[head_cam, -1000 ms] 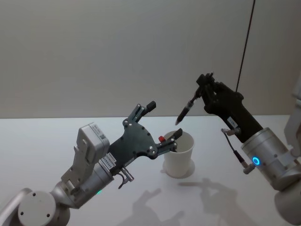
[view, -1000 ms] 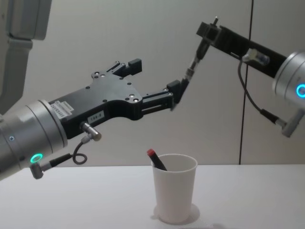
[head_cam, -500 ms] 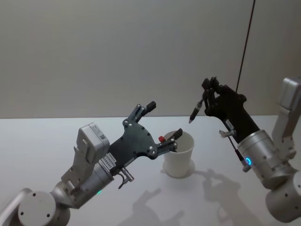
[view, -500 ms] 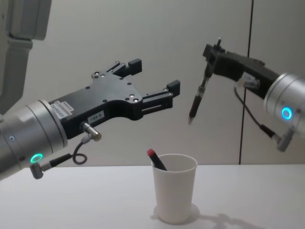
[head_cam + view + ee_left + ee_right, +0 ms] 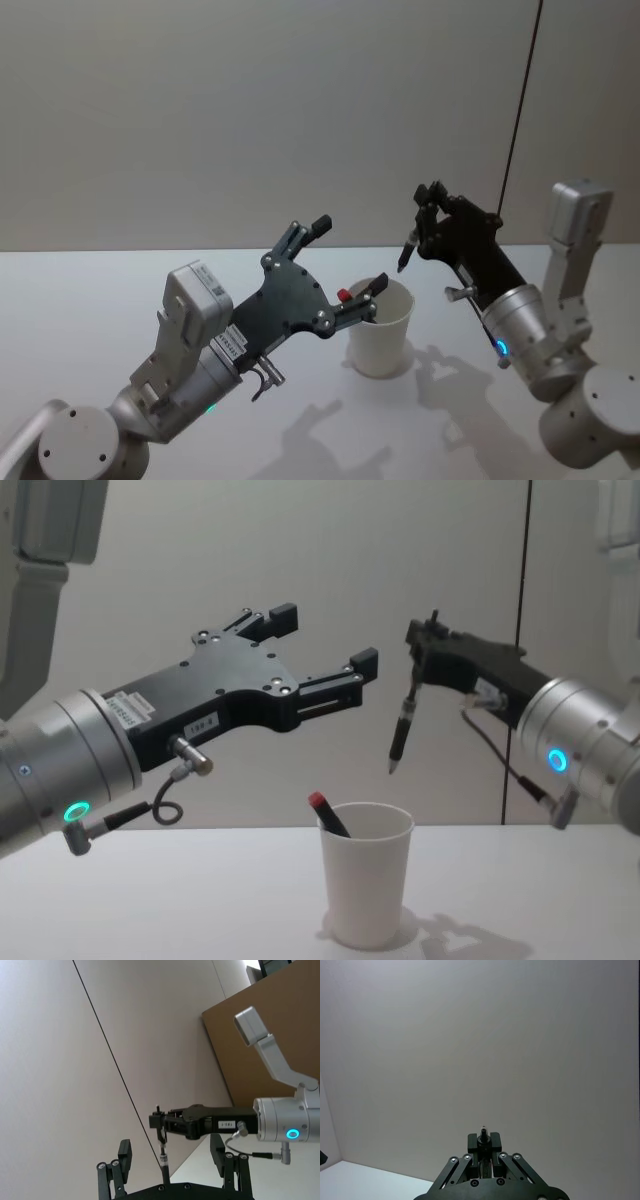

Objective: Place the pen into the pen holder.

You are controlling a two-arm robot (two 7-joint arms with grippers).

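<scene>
Pen (image 5: pixel 402 726) in right end effector (image 5: pixel 417 663), above pen holder (image 5: pixel 365 886).

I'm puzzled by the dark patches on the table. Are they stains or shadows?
Shadows: in the head view they lie on the table in front of the paper cup, shaped like the arms; in the chest view a fainter one spreads beside the cup's base.

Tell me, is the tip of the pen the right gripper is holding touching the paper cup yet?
Apart. In the chest view the pen held by the right gripper hangs tip-down with bare wall showing between it and the paper cup rim.
</scene>
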